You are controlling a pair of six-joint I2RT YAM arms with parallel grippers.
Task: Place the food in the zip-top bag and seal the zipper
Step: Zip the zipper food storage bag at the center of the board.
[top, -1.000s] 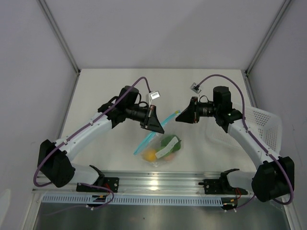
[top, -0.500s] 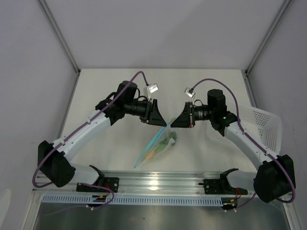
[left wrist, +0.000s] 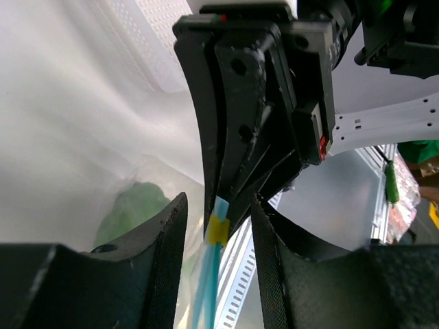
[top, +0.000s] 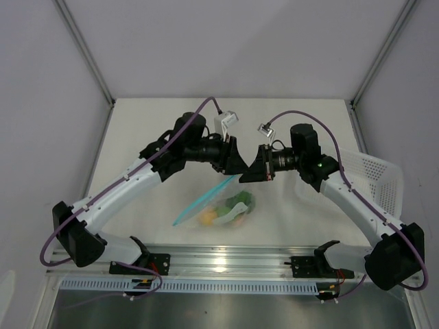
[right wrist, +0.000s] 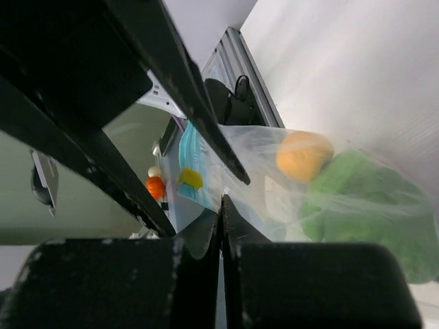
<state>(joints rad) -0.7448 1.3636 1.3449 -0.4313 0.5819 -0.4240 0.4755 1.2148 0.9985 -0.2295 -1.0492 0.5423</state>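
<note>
One hold only: right gripper (top: 243,177) clamped on light-blue zipper strip (left wrist: 209,274) of clear floppy bag (top: 221,211), left gripper (left wrist: 217,202) parted astride. Risks slipping under weight of toy food (right wrist: 304,155).

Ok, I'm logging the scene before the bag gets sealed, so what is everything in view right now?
zip-top bag: one, clear, mid-table, held at one end
zipper: one, light blue, along the bag's mouth
yellow-orange food: one, inside the bag
green food: count unclear, inside the bag
basket: one, white, table's right edge
table: one, white, under everything
left gripper: one, black, open astride the zipper
right gripper: one, black, shut on the zipper's end
</note>
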